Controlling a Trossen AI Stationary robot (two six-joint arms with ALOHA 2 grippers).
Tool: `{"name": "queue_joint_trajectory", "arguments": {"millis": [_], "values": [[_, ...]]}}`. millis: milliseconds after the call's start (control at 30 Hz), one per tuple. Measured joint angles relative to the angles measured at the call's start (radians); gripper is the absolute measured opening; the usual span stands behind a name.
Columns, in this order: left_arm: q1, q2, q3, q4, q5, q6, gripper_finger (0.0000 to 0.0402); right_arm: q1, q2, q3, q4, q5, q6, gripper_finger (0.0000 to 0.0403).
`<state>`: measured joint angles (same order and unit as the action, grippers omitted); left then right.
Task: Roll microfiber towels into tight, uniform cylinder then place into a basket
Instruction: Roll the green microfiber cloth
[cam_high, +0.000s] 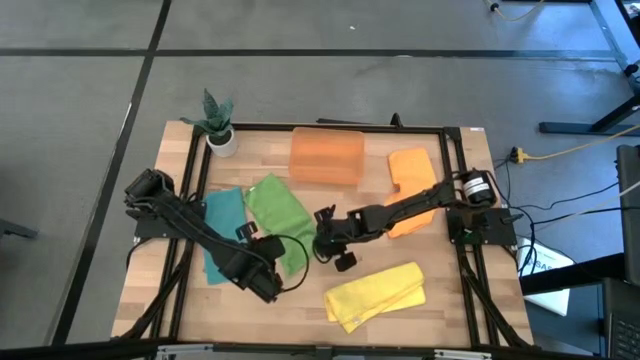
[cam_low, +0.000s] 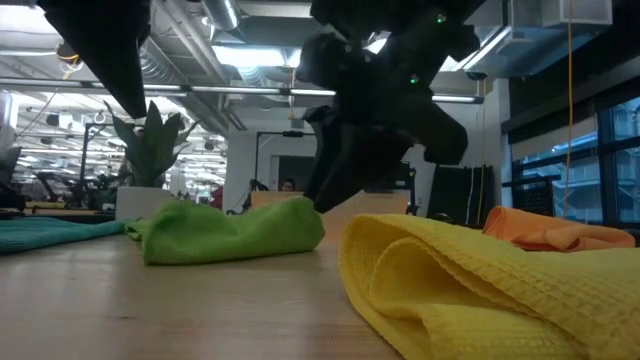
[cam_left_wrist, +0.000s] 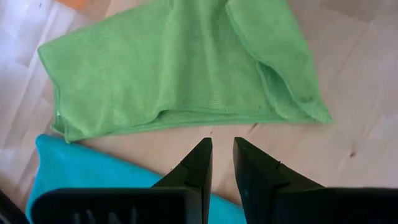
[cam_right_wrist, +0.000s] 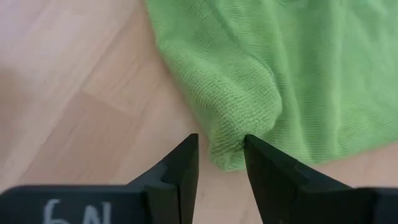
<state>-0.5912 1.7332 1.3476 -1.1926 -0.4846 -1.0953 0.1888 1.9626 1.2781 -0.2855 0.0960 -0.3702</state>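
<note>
- While nothing is rolled yet, I judge the job barely begun: every soft cloth lies loose on the wooden table (cam_high: 300, 300), and the shallow translucent orange basket (cam_high: 326, 155) at the far side appears to hold no roll.
- My right hand (cam_right_wrist: 221, 163) hovers at a bunched corner of the crumpled green microfiber towel (cam_high: 279, 211), fingers slightly parted either side of it, not pinching.
- My left hand (cam_left_wrist: 222, 163) hangs just short of that towel's near edge, fingers narrowly parted, holding nothing.
- Count of towels: one green, one flat teal towel (cam_high: 222, 228) beside it, one folded yellow towel (cam_high: 377, 293) near the front, one orange towel (cam_high: 412, 185) partly under my right arm. Four in all.
- Count of baskets: one.
- Left to do: roll all four, then load them.
</note>
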Motion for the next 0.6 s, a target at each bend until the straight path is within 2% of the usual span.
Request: {"name": "queue_joint_trajectory", "arguments": {"millis": [133,333,500,600], "values": [[-0.011,0.0,0.0,0.0,-0.006,-0.014,0.0057,0.028,-0.012,0.0,0.019,0.044,-0.03,0.0129],[-0.012,0.001,0.0,0.001,-0.006,-0.025,0.0057,0.045,-0.056,0.001,0.004,0.036,-0.028,0.0129],[-0.012,0.001,0.0,0.002,-0.009,-0.022,0.0057,0.058,-0.067,0.001,-0.003,-0.135,-0.05,0.0129],[-0.012,0.001,0.0,0.002,-0.012,-0.021,0.0057,0.056,-0.037,0.002,0.044,-0.152,-0.082,0.0129]]}}
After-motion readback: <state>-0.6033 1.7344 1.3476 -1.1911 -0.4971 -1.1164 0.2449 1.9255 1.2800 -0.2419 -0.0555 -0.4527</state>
